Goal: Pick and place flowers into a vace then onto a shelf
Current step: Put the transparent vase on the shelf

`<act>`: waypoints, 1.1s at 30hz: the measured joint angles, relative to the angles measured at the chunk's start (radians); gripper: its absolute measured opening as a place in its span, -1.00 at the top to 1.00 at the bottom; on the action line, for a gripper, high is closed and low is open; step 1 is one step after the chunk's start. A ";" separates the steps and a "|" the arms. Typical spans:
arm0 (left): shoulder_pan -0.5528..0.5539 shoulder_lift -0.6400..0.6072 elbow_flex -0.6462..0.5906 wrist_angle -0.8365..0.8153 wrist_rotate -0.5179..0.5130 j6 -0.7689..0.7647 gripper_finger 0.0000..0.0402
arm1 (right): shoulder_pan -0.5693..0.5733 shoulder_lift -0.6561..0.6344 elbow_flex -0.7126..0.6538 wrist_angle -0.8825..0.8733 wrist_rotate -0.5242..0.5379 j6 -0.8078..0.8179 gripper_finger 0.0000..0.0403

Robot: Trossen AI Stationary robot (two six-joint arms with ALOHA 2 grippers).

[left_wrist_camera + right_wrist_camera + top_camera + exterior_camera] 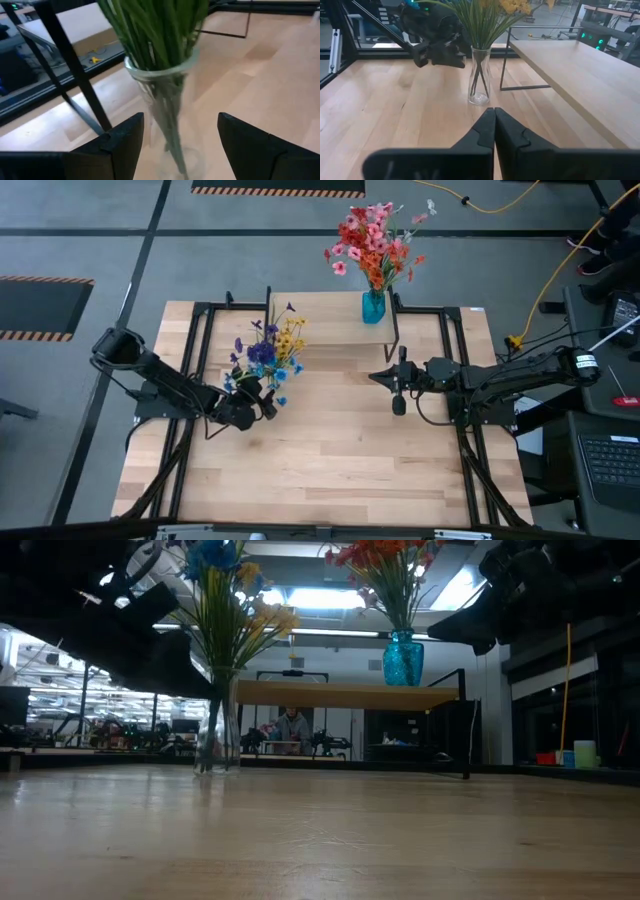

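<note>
A clear glass vase (165, 100) holds blue, purple and yellow flowers (266, 352) on green stems and stands by its base on the table (330, 460). My left gripper (180, 145) is open, with its fingertips still just short of the vase's upper part. A blue vase (373, 306) with red and pink flowers (375, 242) stands on the shelf (330, 320) at the far side. My right gripper (494, 131) hangs shut over the table's right half, pointing at the clear vase (480, 75).
The shelf's thin black legs (75, 75) stand close behind the clear vase. Black frame rails (190, 380) run along the table's left and right sides. Bare wood lies between the two grippers and toward the near edge.
</note>
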 joint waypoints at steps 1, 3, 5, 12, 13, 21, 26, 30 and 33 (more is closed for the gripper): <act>0.006 0.000 0.000 0.000 -0.003 0.003 -0.23 | 0.000 0.000 0.000 0.000 0.000 0.001 0.96; 0.016 0.000 0.000 0.001 0.003 0.003 -0.22 | 0.000 0.000 0.000 -0.001 0.000 0.001 0.93; 0.023 0.000 0.000 0.001 0.010 0.002 -0.22 | 0.000 0.000 0.000 -0.001 0.000 0.001 0.93; 0.058 0.006 0.000 0.043 0.020 0.038 -0.22 | 0.000 0.000 0.000 -0.001 0.000 0.001 0.92; 0.064 0.012 0.000 0.049 0.027 0.046 -0.22 | 0.000 0.000 0.000 -0.001 0.000 0.001 0.92; 0.103 0.123 0.000 0.249 0.038 0.174 -0.22 | 0.000 0.000 0.000 -0.001 0.000 0.002 0.92; 0.102 0.152 0.000 0.296 -0.020 0.197 -0.20 | 0.000 0.000 0.000 -0.002 0.000 0.002 0.92; 0.103 0.152 0.000 0.313 -0.023 0.211 -0.19 | 0.000 0.000 0.000 -0.003 0.000 0.002 0.92; 0.120 0.152 0.000 0.315 -0.009 0.212 -0.19 | 0.000 0.000 0.000 -0.003 0.000 0.002 0.92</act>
